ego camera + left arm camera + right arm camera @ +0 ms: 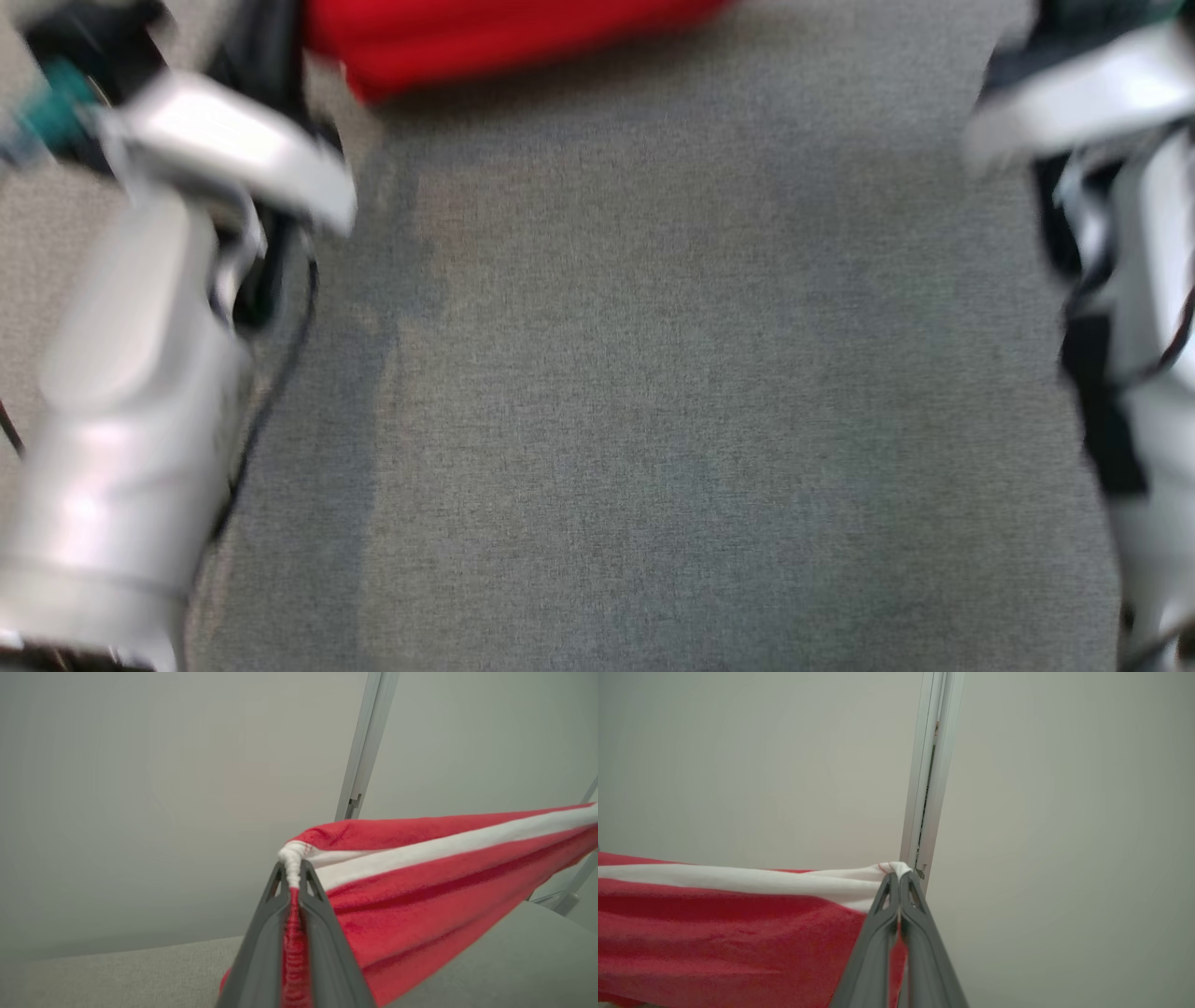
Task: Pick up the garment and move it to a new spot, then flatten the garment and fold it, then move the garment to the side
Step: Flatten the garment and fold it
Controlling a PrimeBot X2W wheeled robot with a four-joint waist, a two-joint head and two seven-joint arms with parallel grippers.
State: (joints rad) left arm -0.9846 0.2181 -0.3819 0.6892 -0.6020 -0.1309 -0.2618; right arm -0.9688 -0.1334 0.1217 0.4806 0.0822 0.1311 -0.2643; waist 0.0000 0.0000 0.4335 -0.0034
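The garment [420,896] is red cloth with a white band along one edge. My left gripper [293,870] is shut on one corner of it, the white hem bunched between the fingertips. My right gripper [897,877] is shut on the opposite corner, the garment [714,933] stretching off to the left of that view. The cloth hangs taut between the two grippers, lifted above the grey surface. In the blurred head view the garment's lower part [485,37] shows at the top edge, between my two pale forearms.
The grey fabric-covered surface [653,392] spreads below. A pale wall with a vertical metal rail [929,774] stands behind the garment. My left forearm [140,373] and right forearm [1148,327] flank the head view.
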